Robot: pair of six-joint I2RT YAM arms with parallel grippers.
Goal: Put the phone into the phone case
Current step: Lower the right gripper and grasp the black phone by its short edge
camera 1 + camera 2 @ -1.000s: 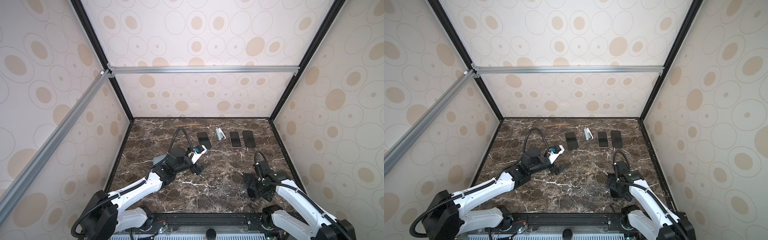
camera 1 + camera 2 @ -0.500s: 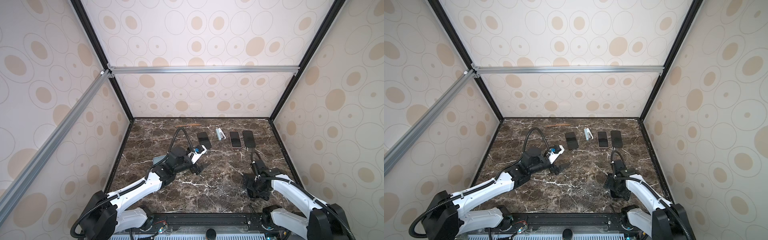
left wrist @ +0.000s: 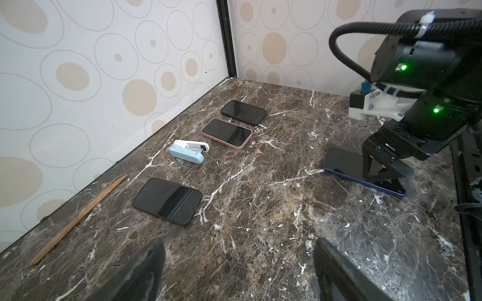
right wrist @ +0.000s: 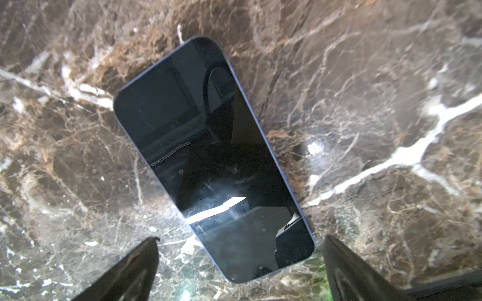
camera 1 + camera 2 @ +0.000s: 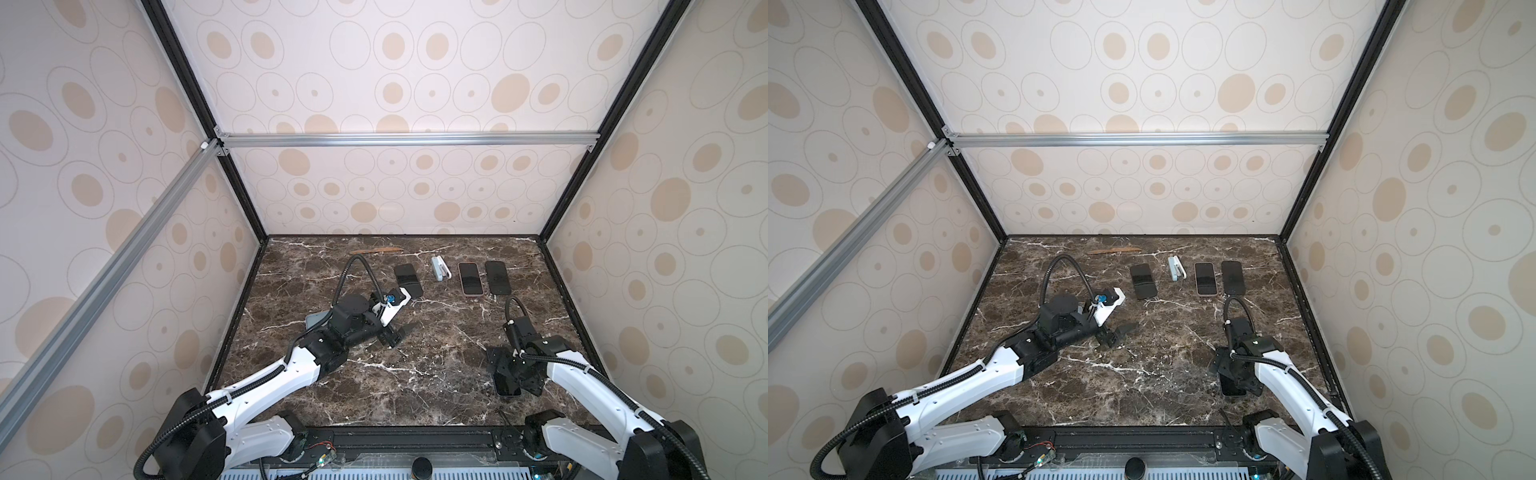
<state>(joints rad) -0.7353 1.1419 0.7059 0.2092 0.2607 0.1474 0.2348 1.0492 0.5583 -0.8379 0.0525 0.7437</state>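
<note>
The left gripper [image 5: 399,334] hangs high over the brown white-veined marble tabletop [image 5: 436,374] left of centre, fingers spread and empty. Along the back lie a thin wooden stick [image 5: 376,250], a black-cased phone [image 5: 408,280], a small pale-blue-and-white stapler-like gadget [image 5: 440,269], a pink-cased phone [image 5: 471,279] and another black phone [image 5: 497,277]. Front right, the blue-edged dark-screened phone [image 4: 208,156] lies flat, screen up, one end between the wide-apart fingers of the right gripper [image 4: 240,260], not clamped.

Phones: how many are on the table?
4: leftmost phone, pink-cased phone and rightmost phone along the back; blue phone below the right gripper. Left arm may hide more.
</note>
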